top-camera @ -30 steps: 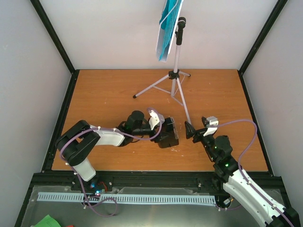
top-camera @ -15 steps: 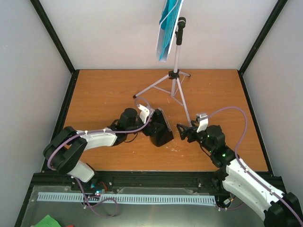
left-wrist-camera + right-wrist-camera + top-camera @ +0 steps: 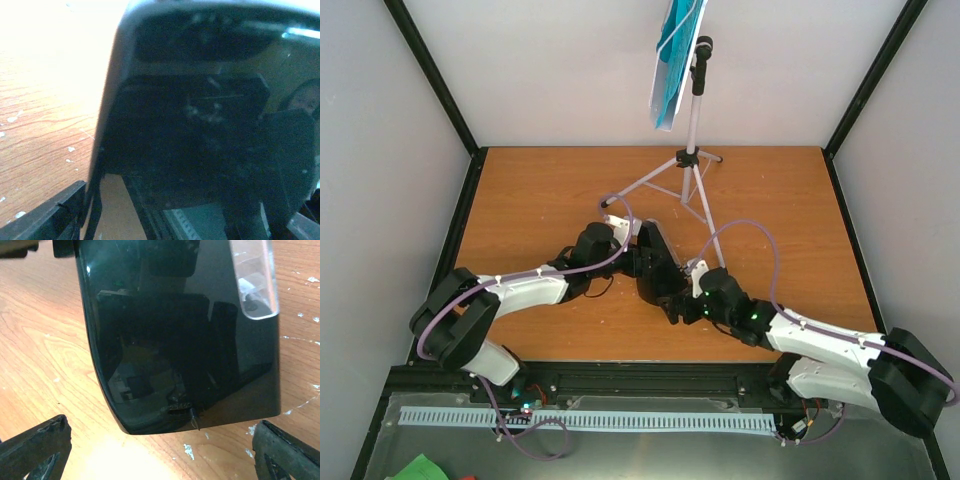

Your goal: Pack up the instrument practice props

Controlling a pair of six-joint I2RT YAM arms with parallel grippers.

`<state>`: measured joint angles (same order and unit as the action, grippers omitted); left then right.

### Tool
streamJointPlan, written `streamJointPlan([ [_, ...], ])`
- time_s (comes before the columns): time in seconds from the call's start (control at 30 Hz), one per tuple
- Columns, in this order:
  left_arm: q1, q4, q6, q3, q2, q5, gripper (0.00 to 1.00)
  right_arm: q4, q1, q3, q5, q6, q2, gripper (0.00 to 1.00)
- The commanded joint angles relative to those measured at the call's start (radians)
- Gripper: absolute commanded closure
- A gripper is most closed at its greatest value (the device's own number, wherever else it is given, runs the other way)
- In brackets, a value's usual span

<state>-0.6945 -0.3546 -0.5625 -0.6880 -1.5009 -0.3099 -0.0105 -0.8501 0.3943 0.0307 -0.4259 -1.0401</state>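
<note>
The black pyramid metronome lies tilted on the wooden table, just in front of the tripod. My left gripper is shut on it from the left; it fills the left wrist view, with one finger at the lower left. My right gripper is open at its near right end. In the right wrist view the glossy metronome sits just ahead between the spread fingertips. The grey tripod music stand stands at the back, holding cyan sheet-music pages seen edge-on.
A tripod leg runs down to the table right beside my right arm's wrist. Black frame rails edge the table on both sides, with white walls around. A perforated grey strip lies below the near edge.
My left gripper has carried the metronome back and left, tilting it. My right arm has swung left and reached in, bringing its open gripper up to the metronome's near end.
</note>
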Motion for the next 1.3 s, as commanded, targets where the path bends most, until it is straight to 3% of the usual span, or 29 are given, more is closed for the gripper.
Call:
streamJointPlan([
  [0.0,0.009,0.056,-0.02,-0.049,-0.024,0.061,0.44,-0.033,-0.041,0.039,-0.098,0.045,-0.037,0.03],
  [0.43,0.01,0.052,-0.053,-0.042,-0.03,0.081,0.45,-0.004,-0.162,0.151,-0.325,-0.01,-0.232,0.17],
  [0.77,0.009,0.052,-0.06,-0.047,-0.031,0.082,0.46,0.03,-0.205,0.186,-0.377,-0.068,-0.297,0.43],
  [0.93,0.009,0.055,-0.06,-0.049,-0.029,0.082,0.46,0.046,-0.209,0.187,-0.396,-0.084,-0.303,0.31],
  [1.07,0.009,0.057,-0.058,-0.05,-0.029,0.081,0.46,0.042,-0.208,0.183,-0.399,-0.092,-0.305,0.31],
  [1.17,0.009,0.059,-0.057,-0.053,-0.029,0.081,0.46,0.03,-0.21,0.181,-0.394,-0.091,-0.307,0.43],
  [1.27,0.009,0.064,-0.056,-0.053,-0.029,0.083,0.47,0.032,-0.21,0.18,-0.398,-0.091,-0.302,0.65],
])
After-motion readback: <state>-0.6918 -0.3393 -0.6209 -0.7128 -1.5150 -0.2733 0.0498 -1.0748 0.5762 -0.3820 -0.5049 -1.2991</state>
